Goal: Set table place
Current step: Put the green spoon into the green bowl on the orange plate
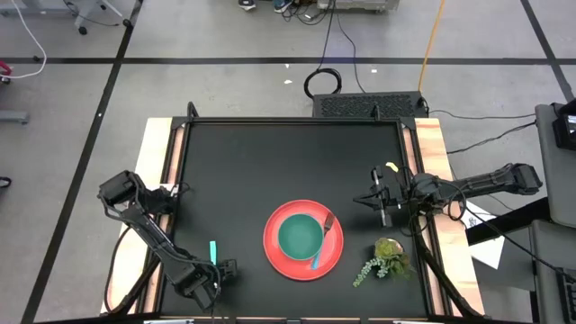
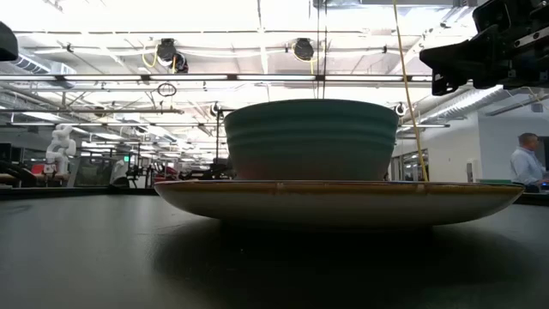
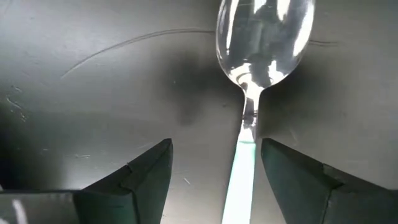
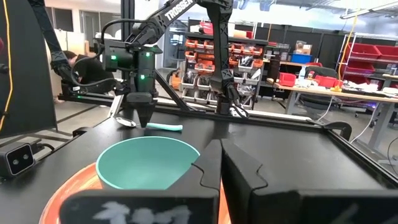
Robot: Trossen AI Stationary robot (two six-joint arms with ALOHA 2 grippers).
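Note:
A red plate (image 1: 274, 256) lies on the black table (image 1: 252, 162) at the near middle, with a green bowl (image 1: 300, 236) standing in it. A teal-handled fork (image 1: 325, 236) lies on the plate's right part, beside the bowl. A teal-handled spoon (image 3: 264, 37) lies flat on the table left of the plate. My left gripper (image 3: 216, 146) is open and points down over the spoon, with a finger on either side of the teal handle (image 3: 241, 180), apart from it. My right gripper (image 4: 221, 163) is shut and empty, above the table right of the plate.
A leafy green plant sprig (image 1: 382, 261) lies near the table's right near corner, just right of the plate. Pale wooden strips (image 1: 159, 153) run along both side edges. The far half of the tabletop is bare. A person (image 2: 525, 163) stands in the room beyond.

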